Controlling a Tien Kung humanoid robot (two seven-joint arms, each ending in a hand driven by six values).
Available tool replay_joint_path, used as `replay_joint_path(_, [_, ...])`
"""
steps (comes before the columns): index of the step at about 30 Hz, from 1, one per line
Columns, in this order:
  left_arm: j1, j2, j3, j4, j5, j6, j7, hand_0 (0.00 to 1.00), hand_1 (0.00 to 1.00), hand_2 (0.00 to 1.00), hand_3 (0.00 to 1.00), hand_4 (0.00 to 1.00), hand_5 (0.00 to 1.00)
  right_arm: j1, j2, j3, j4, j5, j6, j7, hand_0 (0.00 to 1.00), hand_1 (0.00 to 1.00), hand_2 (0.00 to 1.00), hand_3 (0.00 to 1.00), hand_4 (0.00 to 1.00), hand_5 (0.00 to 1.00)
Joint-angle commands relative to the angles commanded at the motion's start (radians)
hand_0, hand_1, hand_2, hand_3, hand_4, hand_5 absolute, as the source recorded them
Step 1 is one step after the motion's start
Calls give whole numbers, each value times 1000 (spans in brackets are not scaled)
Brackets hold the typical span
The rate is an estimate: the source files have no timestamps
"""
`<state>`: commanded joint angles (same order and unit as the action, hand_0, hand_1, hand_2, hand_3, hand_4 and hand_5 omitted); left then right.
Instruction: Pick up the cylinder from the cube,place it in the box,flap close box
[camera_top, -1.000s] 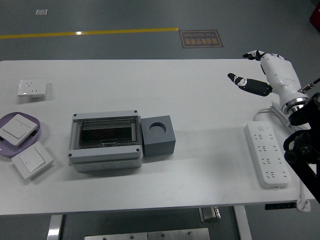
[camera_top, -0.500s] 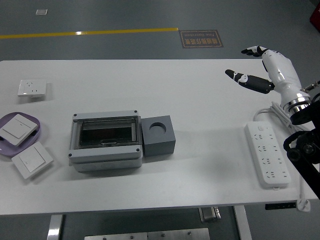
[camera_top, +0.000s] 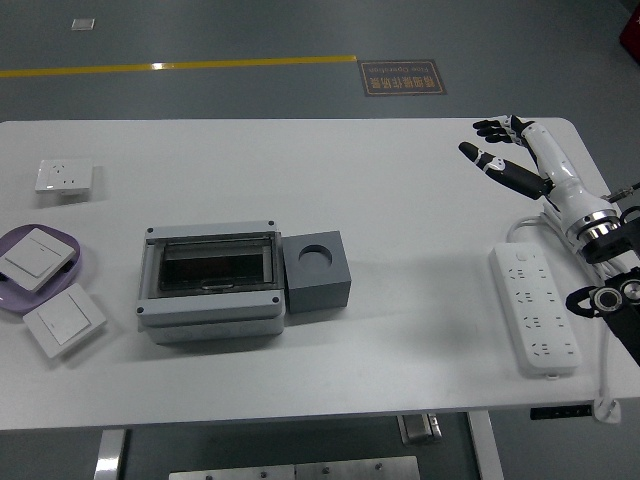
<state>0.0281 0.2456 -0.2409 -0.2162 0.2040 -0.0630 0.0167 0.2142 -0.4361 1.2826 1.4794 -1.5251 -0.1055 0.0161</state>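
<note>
Robot hand (camera_top: 515, 155) spread open, holding nothing.

— What finishes do I see? The smooth white table top (camera_top: 400, 200) looks matt.

— And left of the fingers (camera_top: 490, 128)?

— I see a matt dark grey cube (camera_top: 318, 274) and a light grey plastic box (camera_top: 212, 284) with a glossy clear lid.

Bright, even overhead light; soft shadows, sharp pic.
</note>
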Motion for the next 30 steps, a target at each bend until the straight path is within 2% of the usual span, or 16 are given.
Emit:
replay_joint_path(3, [1, 8, 2, -2, 2, -1, 1, 657, 673, 600, 669, 688, 321, 1, 5, -4, -10, 63, -5, 18, 831, 731, 723, 700, 955, 763])
replay_joint_path(6, [5, 18, 10, -2, -4, -1, 1, 657, 673, 600, 669, 688, 321, 1, 11, -4, -17, 77, -31, 27, 831, 731, 723, 700, 955, 763])
replay_joint_path(7, [5, 20, 12, -2, -5, -1, 0, 657, 671, 599, 669, 689, 324, 1, 12, -4, -19, 79, -36, 29, 829, 723, 726, 700, 951, 800])
replay_joint_path(12, [5, 32, 17, -2, -9, -5, -1, 657, 671, 599, 669, 689, 324, -5, 14, 2, -25, 109, -58, 47, 829, 723, 726, 700, 951, 800])
replay_joint_path(13, [5, 34, 17, -2, -8, -8, 1, 657, 663, 599, 669, 688, 322, -6, 14, 4, -24, 110, -62, 49, 815, 736, 761, 700, 960, 813])
replay_joint_path(18, [5, 40, 19, -1, -6, -15, 5, 657, 663, 599, 669, 688, 322, -7, 14, 13, -9, 62, -73, 38, 815, 736, 761, 700, 960, 813])
replay_joint_path(20, [5, 41, 20, -1, -8, -15, 5, 657, 650, 599, 668, 687, 322, -8, 14, 14, -6, 74, -73, 44, 816, 758, 790, 707, 961, 817])
replay_joint_path(24, [5, 41, 20, 0, -9, -15, 5, 657, 650, 599, 668, 687, 322, -11, 15, 14, -6, 143, -71, 74, 816, 758, 790, 707, 961, 817])
replay_joint_path(25, [5, 41, 20, 0, -9, -15, 5, 658, 646, 549, 623, 685, 320, -13, 15, 14, -6, 165, -69, 85, 828, 775, 789, 708, 960, 817])
replay_joint_path(30, [5, 38, 17, 0, -7, -14, 6, 658, 646, 549, 623, 685, 320, -30, 12, 27, 13, 299, -62, 143, 828, 775, 789, 708, 960, 817])
